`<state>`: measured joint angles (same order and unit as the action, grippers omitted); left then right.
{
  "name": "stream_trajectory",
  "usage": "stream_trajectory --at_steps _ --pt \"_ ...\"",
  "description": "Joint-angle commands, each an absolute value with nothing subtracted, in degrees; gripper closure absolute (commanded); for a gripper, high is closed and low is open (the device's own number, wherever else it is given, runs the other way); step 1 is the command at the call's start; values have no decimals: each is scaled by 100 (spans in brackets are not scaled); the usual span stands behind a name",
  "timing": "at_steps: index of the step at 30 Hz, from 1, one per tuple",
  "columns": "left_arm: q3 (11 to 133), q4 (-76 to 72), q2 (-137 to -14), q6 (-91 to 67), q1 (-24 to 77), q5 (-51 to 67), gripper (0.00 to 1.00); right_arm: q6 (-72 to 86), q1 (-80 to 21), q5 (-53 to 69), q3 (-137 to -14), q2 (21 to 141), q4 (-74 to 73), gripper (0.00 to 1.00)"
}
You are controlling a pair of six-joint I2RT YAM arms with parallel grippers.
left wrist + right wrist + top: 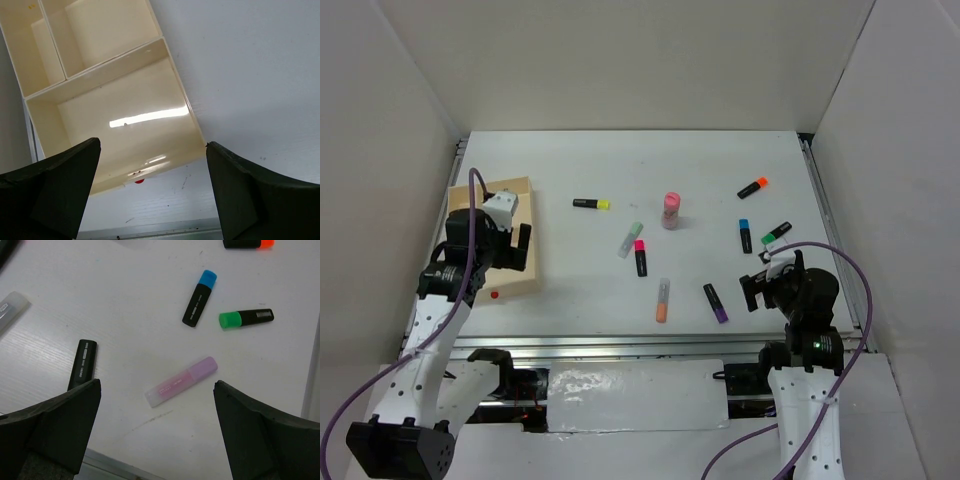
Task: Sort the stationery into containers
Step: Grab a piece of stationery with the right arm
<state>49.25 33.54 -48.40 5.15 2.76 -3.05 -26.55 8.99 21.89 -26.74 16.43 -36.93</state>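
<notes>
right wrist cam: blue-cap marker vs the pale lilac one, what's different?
Body: the blue-cap marker is opaque black, while the lilac marker is pale and translucent.
Cap: the blue cap contrasts sharply with its body. The lilac marker's cap nearly blends with its pinkish barrel.
Pose: in this view the blue-cap marker lies steeply, cap uppermost, and the lilac marker lies at a shallower diagonal.
Shared: both lie flat and loose on the white table, touching nothing.

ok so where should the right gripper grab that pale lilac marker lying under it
I'd take the lilac marker at mid-barrel, from straight above. It lies flat and slanted on the table, nothing close along either long side, so turn the open right gripper to close across its narrow width.
</notes>
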Motion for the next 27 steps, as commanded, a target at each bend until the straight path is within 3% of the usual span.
stream_trajectory --at_steps 1,16,20,23,27 --pt "4904 3191 -4588 659 255 43 1 -2716 940 2303 -2857 1538 -3700 0" --pt "4939 3366 -4456 914 255 676 1 -2786 932 2600 -2795 1424 -3586 0" --pt "4939 3349 -4500 888 255 607 1 -2760 389 2672 -2681 1327 -3341 0" --pt "4939 3331 -4561 896 255 615 1 -2480 273 3048 -2532 1467 -2709 0" --pt "4939 3331 -4588 861 255 589 1 -1347 229 3656 -2172 2309 -803 2"
